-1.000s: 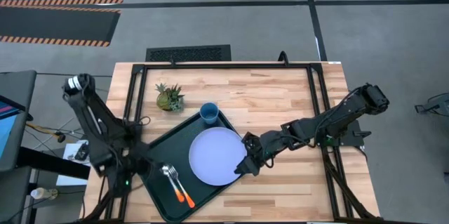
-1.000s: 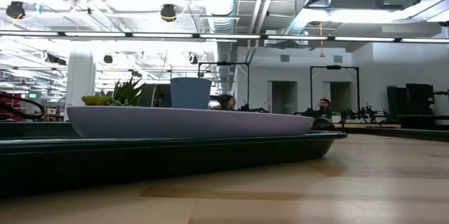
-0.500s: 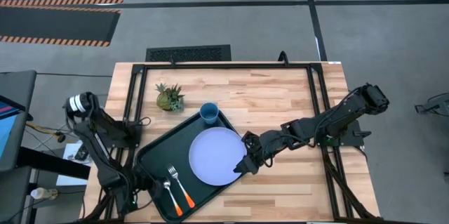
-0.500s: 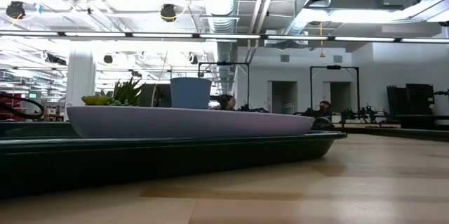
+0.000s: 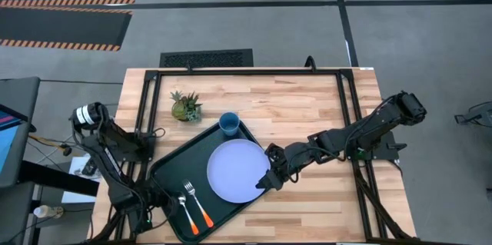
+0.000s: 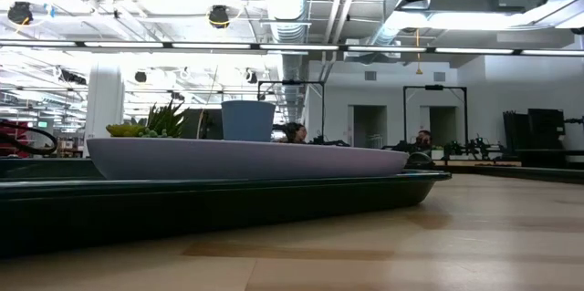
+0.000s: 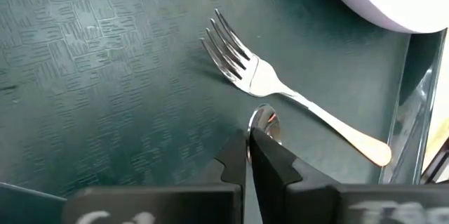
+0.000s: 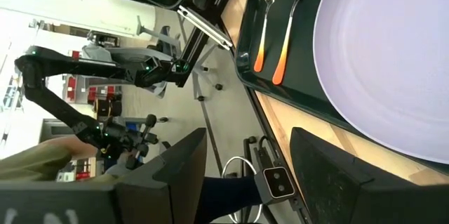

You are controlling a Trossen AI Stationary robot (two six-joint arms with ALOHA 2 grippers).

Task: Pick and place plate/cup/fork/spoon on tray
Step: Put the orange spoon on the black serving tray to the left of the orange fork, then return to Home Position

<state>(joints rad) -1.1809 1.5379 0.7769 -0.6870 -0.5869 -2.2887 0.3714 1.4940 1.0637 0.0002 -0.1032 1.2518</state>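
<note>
The dark green tray lies aslant at the table's near left. On it rest the lavender plate, the fork and the spoon beside the fork, orange handles toward the near edge. The blue cup stands in the tray's far corner. My left gripper is shut at the spoon's bowl. My right gripper is open just off the plate's right rim, its fingers wide apart and empty. My left gripper has the spoon's silver bowl at the very tips of its closed fingers. The fingers come from the table's left, slanting down. The spoon lies on the tray floor beside the fork; the gripper hides its handle in the wrist view.
A small green potted plant stands on the wood beyond the tray's far left corner. Bare wood spreads over the table's far and right parts. A black frame runs round the table's edges.
My left arm has drawn back toward the table's left and near edges and come down. The spoon lies on the tray beside the fork. Nothing has moved in the last half second.
</note>
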